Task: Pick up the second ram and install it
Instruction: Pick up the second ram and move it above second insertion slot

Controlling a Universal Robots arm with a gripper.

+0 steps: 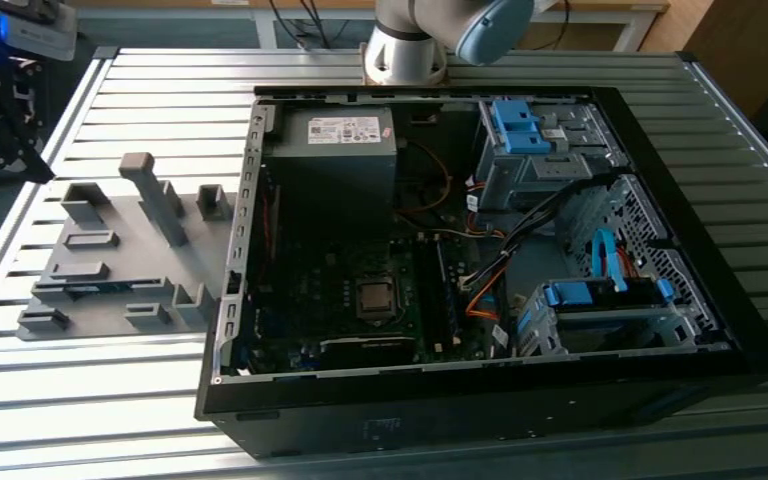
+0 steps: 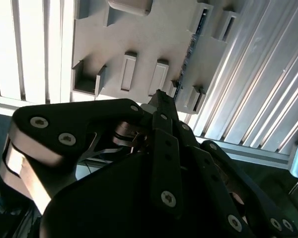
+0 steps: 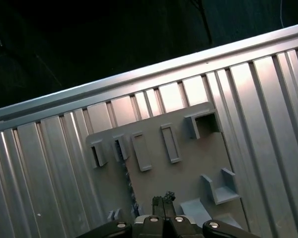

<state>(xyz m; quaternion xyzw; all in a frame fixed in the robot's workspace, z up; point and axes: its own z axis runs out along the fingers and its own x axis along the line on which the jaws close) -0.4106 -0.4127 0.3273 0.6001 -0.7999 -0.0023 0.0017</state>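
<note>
Above the grey holder tray (image 3: 188, 163) at the worktop's (image 1: 91, 400) edge, the arm's fingers (image 3: 159, 204) hang drawn close together with nothing between them. Near their tips the second ram (image 3: 129, 191) stands on its thin edge, its ends seated in the tray's slots, not yet lifted.

The danger, on this evidence, lies in the grip. The stick offers only a slim edge. Fingers that meet it off-centre or at a slant could tip it, wedge it in the slots or press on its chips. A loose hold could also let it swing on the way to the computer case (image 1: 491, 415), where cables (image 1: 491, 265) crowd the space beside the board (image 1: 344, 330).

Both wrist views give the stick edge-on, and in the second wrist view it (image 2: 191, 49) runs at an angle to the line of the fingers (image 2: 161, 114). The exterior view adds the wider layout. The stick's blue-green face (image 1: 97, 289) sits low in the tray at the exterior view's left, well apart from the open case. The board's memory slots are too dark to tell which are filled.
</note>
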